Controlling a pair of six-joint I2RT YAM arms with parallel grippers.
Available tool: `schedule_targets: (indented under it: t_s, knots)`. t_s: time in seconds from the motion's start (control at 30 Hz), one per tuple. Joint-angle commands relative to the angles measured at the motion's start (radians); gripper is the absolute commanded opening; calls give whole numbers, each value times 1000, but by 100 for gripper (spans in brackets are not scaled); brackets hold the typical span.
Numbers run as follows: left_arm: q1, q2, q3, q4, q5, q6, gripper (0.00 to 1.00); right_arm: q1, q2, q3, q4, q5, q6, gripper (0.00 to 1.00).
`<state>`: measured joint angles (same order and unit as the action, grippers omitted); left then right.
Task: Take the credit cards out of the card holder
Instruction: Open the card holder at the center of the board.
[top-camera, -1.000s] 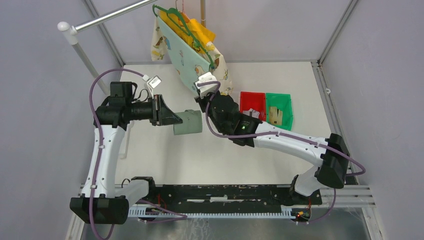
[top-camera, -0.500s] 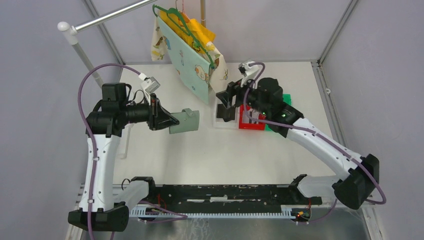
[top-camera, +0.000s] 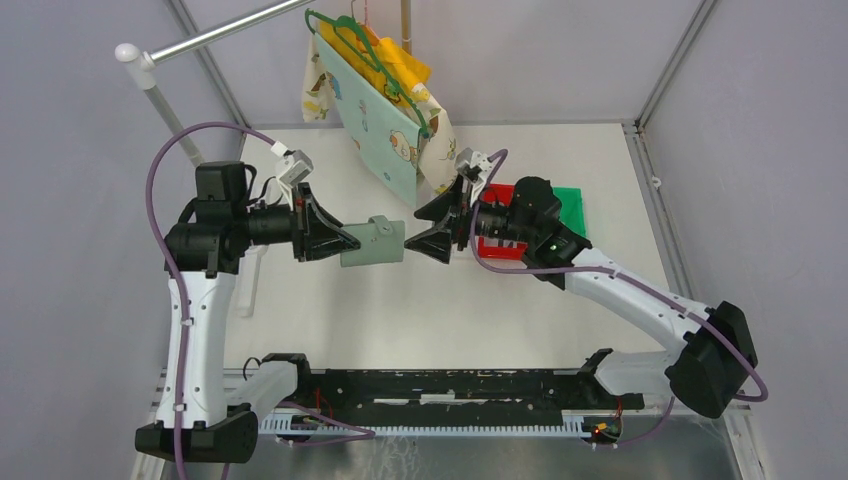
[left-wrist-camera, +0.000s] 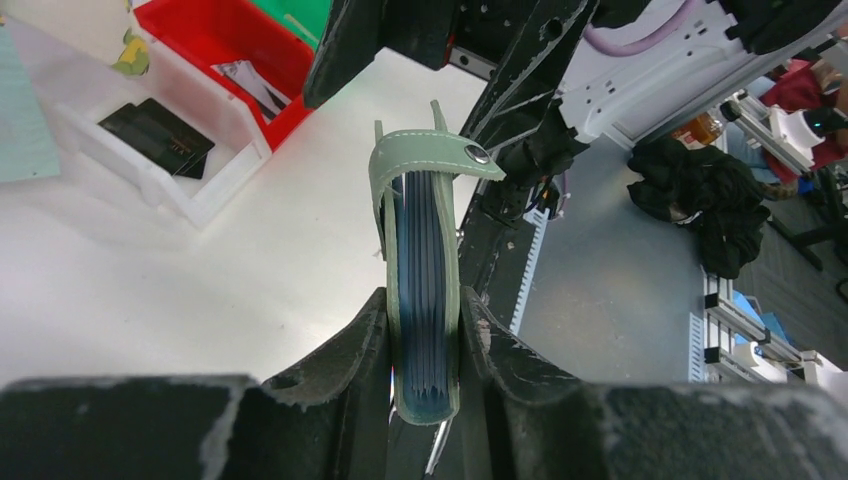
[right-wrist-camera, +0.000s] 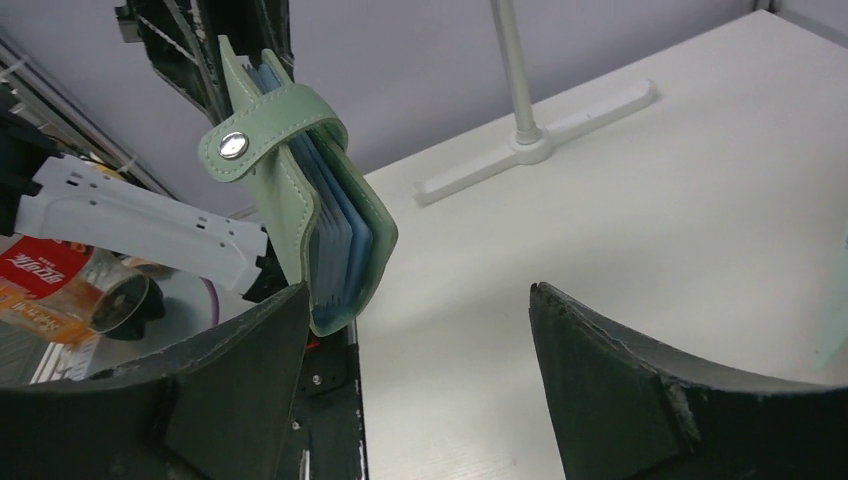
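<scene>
The card holder (top-camera: 375, 242), grey-green with a snap tab (right-wrist-camera: 268, 128), hangs above the table with my left gripper (top-camera: 350, 243) shut on one of its short ends. In the left wrist view the card holder (left-wrist-camera: 424, 250) stands edge-on between the fingers (left-wrist-camera: 345, 350), showing blue pockets. My right gripper (top-camera: 432, 226) faces it from the right, open wide. Its left fingertip (right-wrist-camera: 285, 310) sits just beside the card holder's (right-wrist-camera: 330, 240) lower corner, apart from it. No credit card can be told apart among the pockets. Two dark flat cards (left-wrist-camera: 157, 135) lie in a white bin (left-wrist-camera: 215, 195).
A red bin (top-camera: 503, 240) and a green bin (top-camera: 572, 203) sit behind my right wrist. Patterned clothes (top-camera: 385, 110) hang from a rail (top-camera: 215, 35) at the back. The rack's white foot (right-wrist-camera: 540, 140) rests on the table at the left.
My right gripper left the card holder shut, swung right over the bins, and has come back, opening, to face the holder. The left arm shifted the holder slightly.
</scene>
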<state>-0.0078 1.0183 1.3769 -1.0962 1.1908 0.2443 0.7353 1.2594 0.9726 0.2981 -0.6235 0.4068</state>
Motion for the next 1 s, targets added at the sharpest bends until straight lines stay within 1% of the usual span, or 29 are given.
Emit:
schedule_targets:
  t_s: [0.0,0.13,0.23,0.27,0.37,0.47,0.53,0.63,0.77,0.87,0.9,0.97]
  knots:
    - [0,-10,54,25,130,-39,2,28,29,15,245,-89,79,87]
    - [0,-7,52,27,133,-51,2,62,64,22,331,-121,121,87]
    - [0,-9,51,28,132,-53,2,75,81,33,333,-140,126,87]
    - [0,-11,49,28,132,-51,2,74,81,43,307,-145,115,88]
    - [0,-18,45,29,129,-45,2,66,51,80,179,-130,17,89]
    - [0,-24,40,29,119,-32,2,43,24,125,29,-113,-71,90]
    - [0,-26,39,29,114,-30,2,18,3,131,-14,-117,-94,90]
    - [0,-34,42,28,116,-30,2,9,-17,106,44,-130,-67,91]
    - [0,-35,57,26,147,-48,2,13,43,115,175,-183,26,91]
    - [0,-28,82,24,169,-79,2,27,86,96,367,-247,155,92]
    - [0,-27,87,24,175,-87,2,35,97,102,403,-262,175,92]
    - [0,-27,91,30,180,-91,2,48,110,122,404,-257,174,93]
